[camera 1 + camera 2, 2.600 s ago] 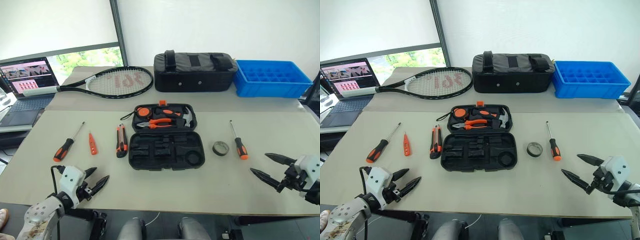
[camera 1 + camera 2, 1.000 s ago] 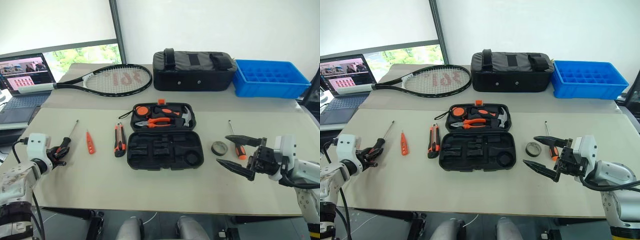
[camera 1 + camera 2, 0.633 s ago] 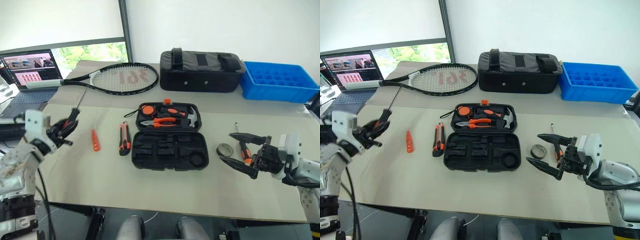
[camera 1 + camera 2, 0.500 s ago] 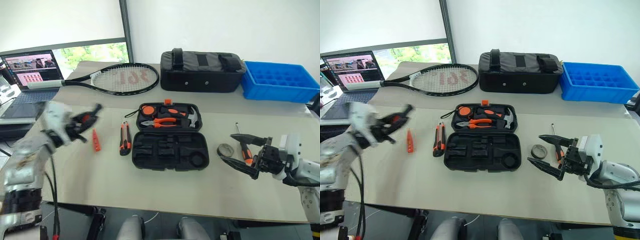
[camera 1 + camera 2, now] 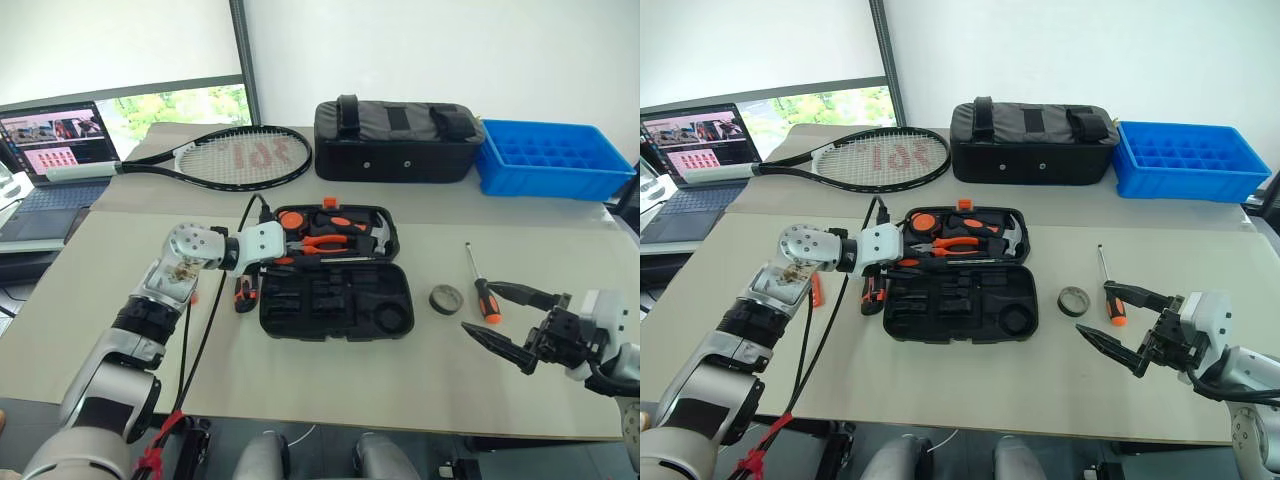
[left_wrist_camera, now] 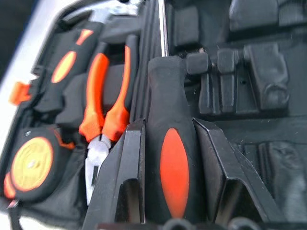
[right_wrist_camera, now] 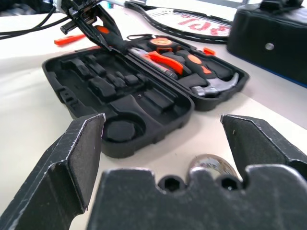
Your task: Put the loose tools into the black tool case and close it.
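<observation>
One screwdriver (image 6: 173, 158) is pinched by its orange-and-black handle between the fingers of the left gripper (image 6: 170, 191), and it is held over the open black tool case (image 5: 335, 300), its shaft lying along the hinge line between the moulded tray and the lid half where pliers (image 6: 108, 103), a hammer and a tape measure (image 6: 31, 163) are already seated. The step in hand is judged to be the stowing of this first tool; a free slot must be matched and the handle lowered into it before the fingers are parted. Off to the other side, the right gripper (image 5: 1125, 325) is held with its fingers spread wide and empty, near the second screwdriver (image 5: 480, 285) and the dark tape roll (image 5: 445, 297), which lie on the table (image 5: 330, 370) just beside the case. The utility knife (image 5: 242, 290) and the slim orange screwdriver (image 5: 817, 291) rest to the left of the case, partly hidden by the left arm.
</observation>
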You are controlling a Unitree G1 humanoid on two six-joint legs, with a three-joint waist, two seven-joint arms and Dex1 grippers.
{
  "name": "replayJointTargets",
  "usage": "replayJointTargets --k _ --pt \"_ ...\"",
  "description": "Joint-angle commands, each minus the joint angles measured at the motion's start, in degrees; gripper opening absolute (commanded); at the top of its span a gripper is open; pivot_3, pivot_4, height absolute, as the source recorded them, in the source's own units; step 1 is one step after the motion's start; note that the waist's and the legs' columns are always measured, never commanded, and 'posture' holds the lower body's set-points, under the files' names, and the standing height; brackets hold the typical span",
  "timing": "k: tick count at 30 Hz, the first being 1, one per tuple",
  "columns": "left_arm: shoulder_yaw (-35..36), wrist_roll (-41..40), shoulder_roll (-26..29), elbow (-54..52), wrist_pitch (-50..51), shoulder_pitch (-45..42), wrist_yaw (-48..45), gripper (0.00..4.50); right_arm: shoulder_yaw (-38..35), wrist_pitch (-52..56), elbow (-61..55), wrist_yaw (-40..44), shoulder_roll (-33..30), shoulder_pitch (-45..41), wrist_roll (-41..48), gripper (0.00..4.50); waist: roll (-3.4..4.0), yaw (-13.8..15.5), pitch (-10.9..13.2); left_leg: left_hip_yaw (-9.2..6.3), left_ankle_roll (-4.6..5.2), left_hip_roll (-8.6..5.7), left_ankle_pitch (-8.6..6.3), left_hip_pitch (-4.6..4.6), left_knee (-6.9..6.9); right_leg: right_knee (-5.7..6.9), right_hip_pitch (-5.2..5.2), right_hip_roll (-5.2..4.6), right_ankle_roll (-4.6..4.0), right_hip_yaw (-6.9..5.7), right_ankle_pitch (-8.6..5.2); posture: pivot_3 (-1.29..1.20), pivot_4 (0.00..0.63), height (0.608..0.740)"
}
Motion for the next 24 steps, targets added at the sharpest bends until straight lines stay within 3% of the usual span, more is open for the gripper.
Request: replayJointTargets --k 1,11,19,21,22,24 --pt "-0.9 1.2 -1.5 4.0 -2.5 -4.0 -3.0 0.99 -3.6 -1.2 -3.6 -1.1 0.3 1.8 1.2 4.50 0.00 0.2 0.0 -0.01 0.00 0.00 0.00 0.00 0.00 0.00 0.02 0.00 0.00 -0.01 0.00 0.00 0.150 0.707" --pt "-1.6 4.8 -5.5 12.0 -4.0 -7.1 -2.4 0.99 -4.5 0.4 -7.5 -3.9 0.3 3.5 1.8 4.50 -0.05 0.4 0.0 -0.07 0.00 -0.03 0.00 -0.05 0.07 0.01 0.02 0.01 0.23 0.00 -0.13 0.00 0.150 0.707" --pt "-1.5 6.6 -5.3 13.8 -5.8 -7.4 -1.1 0.99 -4.1 2.7 -9.7 -5.7 -0.3 2.6 2.3 4.50 -0.06 0.4 0.0 -0.09 0.00 -0.03 0.00 -0.05 0.07 0.02 0.03 0.01 0.21 -0.01 -0.12 0.00 0.150 0.707" --pt "-1.3 5.9 -5.4 13.5 -5.4 -7.1 -2.1 1.99 -4.0 3.0 -9.7 -5.7 -0.3 2.2 2.3 4.50 -0.06 0.4 0.0 -0.09 0.00 -0.03 0.00 -0.05 0.08 0.02 0.03 0.01 0.21 -0.01 -0.12 0.00 0.150 0.707" --pt "-1.1 5.7 -5.4 13.3 -5.3 -7.0 -2.3 2.10 -3.9 3.2 -9.7 -5.7 -0.4 2.0 2.3 4.50 -0.05 0.4 0.0 -0.09 0.00 -0.03 0.00 -0.04 0.09 0.03 0.03 0.01 0.21 -0.01 -0.12 0.00 0.150 0.707" --pt "-0.9 6.1 -5.4 13.2 -6.1 -7.0 -1.6 2.85 -3.9 3.5 -9.8 -5.6 -0.4 1.7 2.3 4.50 -0.05 0.5 0.0 -0.09 0.00 -0.03 0.01 -0.04 0.09 0.05 0.03 0.01 0.22 -0.01 -0.12 0.00 0.150 0.707"
